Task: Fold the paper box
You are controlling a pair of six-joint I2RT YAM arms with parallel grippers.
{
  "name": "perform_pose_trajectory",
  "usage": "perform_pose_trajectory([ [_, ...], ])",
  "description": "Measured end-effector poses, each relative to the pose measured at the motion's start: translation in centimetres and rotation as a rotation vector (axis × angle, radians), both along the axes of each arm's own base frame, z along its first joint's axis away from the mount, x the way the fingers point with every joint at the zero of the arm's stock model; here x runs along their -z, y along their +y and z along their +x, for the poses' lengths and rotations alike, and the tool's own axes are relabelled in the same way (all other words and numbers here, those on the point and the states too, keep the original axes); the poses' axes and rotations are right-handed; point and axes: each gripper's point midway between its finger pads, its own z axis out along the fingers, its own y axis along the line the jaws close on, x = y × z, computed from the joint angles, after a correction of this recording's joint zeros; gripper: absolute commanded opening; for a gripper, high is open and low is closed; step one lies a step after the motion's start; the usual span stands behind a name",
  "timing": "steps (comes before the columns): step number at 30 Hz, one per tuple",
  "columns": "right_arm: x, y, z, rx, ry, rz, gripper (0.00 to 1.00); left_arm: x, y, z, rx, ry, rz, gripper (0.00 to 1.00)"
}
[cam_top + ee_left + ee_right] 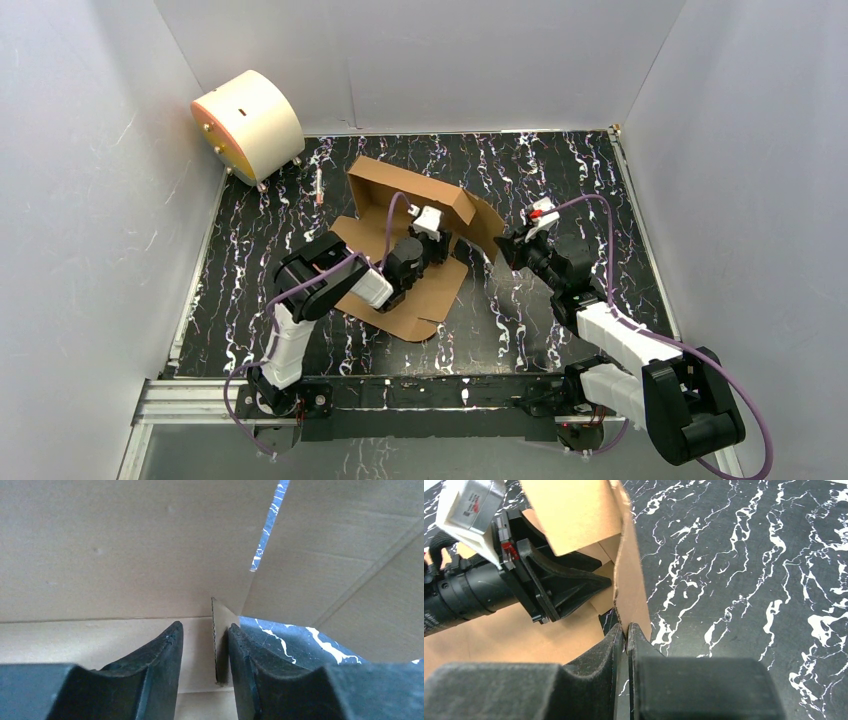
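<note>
Right gripper (625, 629) pinches 1 side flap of the paper box (385, 185) upright on the table (560, 330); left gripper (205, 627), jaws half-parted, straddles a corner tab, likely to fold it inward.

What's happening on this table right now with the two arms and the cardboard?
Two robot arms are folding a brown paper box on the black marbled table. The right pincer pinches the edge of a raised side flap. The left pincer reaches inside the box, its jaws apart around a thin upright cardboard edge. The box is only partly formed. A cream drum sits apart in the far left corner.
</note>
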Motion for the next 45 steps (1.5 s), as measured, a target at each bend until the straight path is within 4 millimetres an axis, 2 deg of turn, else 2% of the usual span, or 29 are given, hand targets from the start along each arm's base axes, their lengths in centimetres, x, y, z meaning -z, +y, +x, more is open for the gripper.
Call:
perform_pose_trajectory([
  [4, -0.2, 0.3, -0.2, -0.023, -0.003, 0.005, 0.3, 0.8, 0.4, 0.1, 0.007, 0.045, -0.041, 0.32],
  [7, -1.4, 0.5, -0.2, -0.032, -0.023, 0.011, 0.36, 1.4, 0.7, 0.1, 0.013, 0.076, -0.063, 0.32],
  [12, -4.7, 0.6, 0.1, -0.04, -0.085, 0.007, 0.41, 1.7, 1.0, 0.0, 0.023, 0.107, -0.102, 0.32],
  [15, -6.5, -0.1, 0.9, 0.002, -0.12, -0.02, 0.43, 1.8, 1.1, -0.1, 0.033, 0.124, -0.121, 0.33],
  [18, -7.0, -1.3, 1.8, 0.062, -0.139, -0.058, 0.43, 1.9, 1.1, 0.0, 0.04, 0.136, -0.133, 0.35],
  [22, -5.5, -2.9, 3.4, 0.126, -0.108, -0.114, 0.43, 2.1, 1.2, -0.2, 0.052, 0.149, -0.144, 0.36],
  [27, -0.9, -3.2, 5.3, 0.113, -0.001, -0.175, 0.42, 2.1, 1.1, -0.4, 0.068, 0.157, -0.149, 0.4],
  [30, 1.1, -2.1, 5.9, 0.047, 0.051, -0.185, 0.41, 2.3, 1.0, -0.6, 0.078, 0.162, -0.148, 0.43],
  [33, 2.1, -0.6, 6.0, -0.039, 0.067, -0.172, 0.41, 2.4, 0.8, -0.8, 0.093, 0.17, -0.146, 0.46],
  [40, 3.0, 2.6, 4.8, -0.25, 0.077, -0.108, 0.41, 2.8, 0.5, -1.2, 0.121, 0.181, -0.143, 0.52],
  [45, 3.2, 4.1, 3.9, -0.351, 0.08, -0.058, 0.44, 2.7, 0.3, -1.4, 0.137, 0.182, -0.145, 0.55],
])
